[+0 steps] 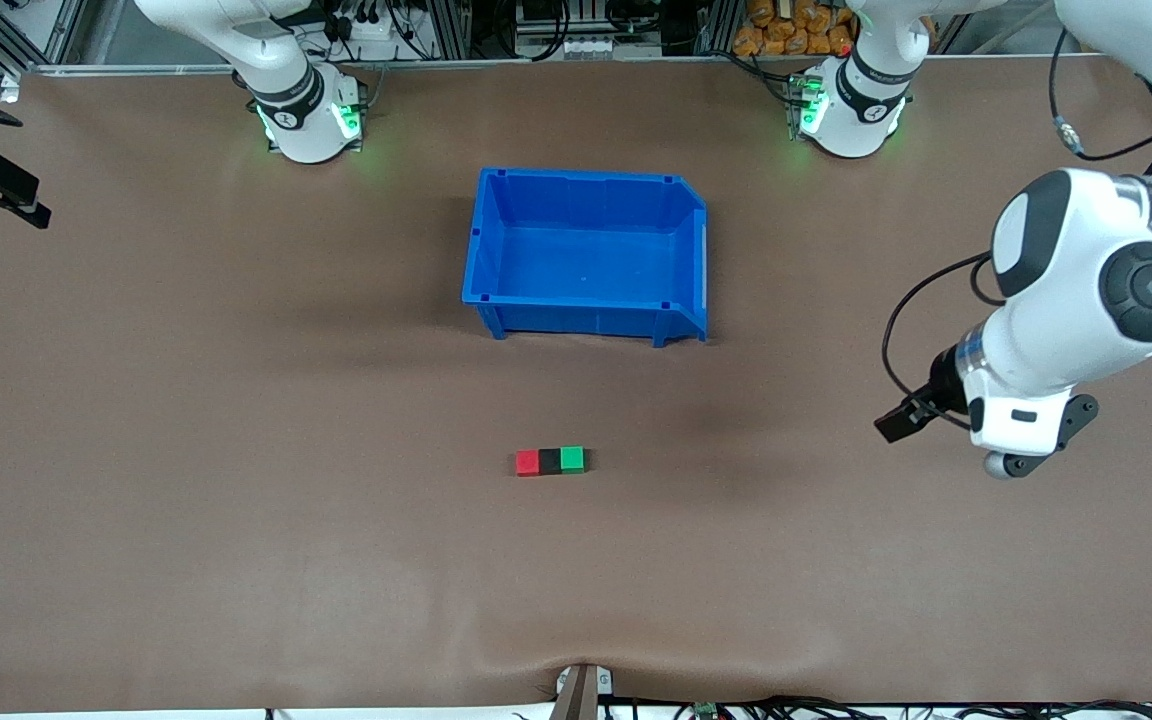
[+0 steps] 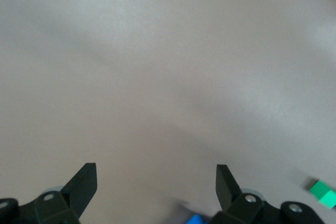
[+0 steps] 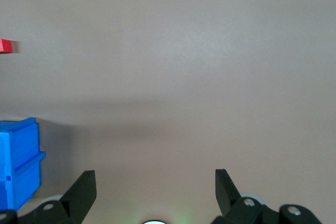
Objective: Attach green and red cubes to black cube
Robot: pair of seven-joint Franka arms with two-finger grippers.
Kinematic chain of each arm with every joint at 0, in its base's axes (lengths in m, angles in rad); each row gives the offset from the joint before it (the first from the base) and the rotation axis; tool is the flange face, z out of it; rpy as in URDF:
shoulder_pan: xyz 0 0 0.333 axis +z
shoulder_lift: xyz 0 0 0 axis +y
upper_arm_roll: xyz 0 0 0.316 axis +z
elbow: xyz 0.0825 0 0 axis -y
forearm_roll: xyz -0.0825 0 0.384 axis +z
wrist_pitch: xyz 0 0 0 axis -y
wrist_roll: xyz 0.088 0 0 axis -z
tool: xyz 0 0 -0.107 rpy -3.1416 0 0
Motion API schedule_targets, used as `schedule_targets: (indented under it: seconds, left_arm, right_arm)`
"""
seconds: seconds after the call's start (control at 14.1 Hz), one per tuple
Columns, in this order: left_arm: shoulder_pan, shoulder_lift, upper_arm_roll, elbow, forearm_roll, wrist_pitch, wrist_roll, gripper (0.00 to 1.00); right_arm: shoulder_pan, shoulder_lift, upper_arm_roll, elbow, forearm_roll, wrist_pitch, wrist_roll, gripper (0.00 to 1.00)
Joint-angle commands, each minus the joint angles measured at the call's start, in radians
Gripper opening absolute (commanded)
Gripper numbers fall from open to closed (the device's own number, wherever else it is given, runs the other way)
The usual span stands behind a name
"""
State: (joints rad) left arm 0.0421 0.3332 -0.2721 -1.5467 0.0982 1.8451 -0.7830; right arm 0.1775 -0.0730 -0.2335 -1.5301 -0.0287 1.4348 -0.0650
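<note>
Nearest the camera, small red cube (image 1: 527, 462), matte black cube (image 1: 549, 460) and green cube (image 1: 572, 459) sit joined at the blue plastic bin's (image 1: 586, 310) six o'clock, so both spread end effectors, left (image 2: 156, 190) and right (image 3: 155, 192), should stay clear of the brown bench (image 1: 236, 500) row.

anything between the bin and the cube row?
Nothing: in the front view only bare table separates the bin from the red, black and green cubes.
</note>
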Motion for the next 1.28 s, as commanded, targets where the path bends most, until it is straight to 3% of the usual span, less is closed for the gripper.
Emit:
schedule_targets:
  seconds: [0.0, 0.28, 0.5, 0.78, 1.21]
  left_arm:
    - [0.051, -0.114, -0.013, -0.101, -0.034, -0.015, 0.153, 1.0]
    - [0.079, -0.175, -0.01, -0.096, -0.106, -0.092, 0.397, 1.0]
    - [0.061, -0.198, 0.01, -0.095, -0.095, -0.116, 0.465, 1.0]
    - [-0.074, -0.259, 0.193, -0.093, -0.092, -0.188, 0.654, 1.0]
    - [-0.079, -0.341, 0.215, -0.067, -0.091, -0.297, 0.79, 1.0]
  right_arm:
    - [0.002, 0.009, -0.001, 0.021, 0.0, -0.014, -0.001, 1.0]
    - [0.002, 0.009, -0.001, 0.021, 0.0, -0.014, -0.002, 1.0]
    - [0.0, 0.009, -0.001, 0.021, 0.006, -0.014, -0.002, 1.0]
    - [-0.001, 0.009, -0.001, 0.019, 0.006, -0.016, -0.002, 1.0]
    - [-0.001, 0.009, -0.001, 0.019, 0.007, -0.016, -0.001, 1.0]
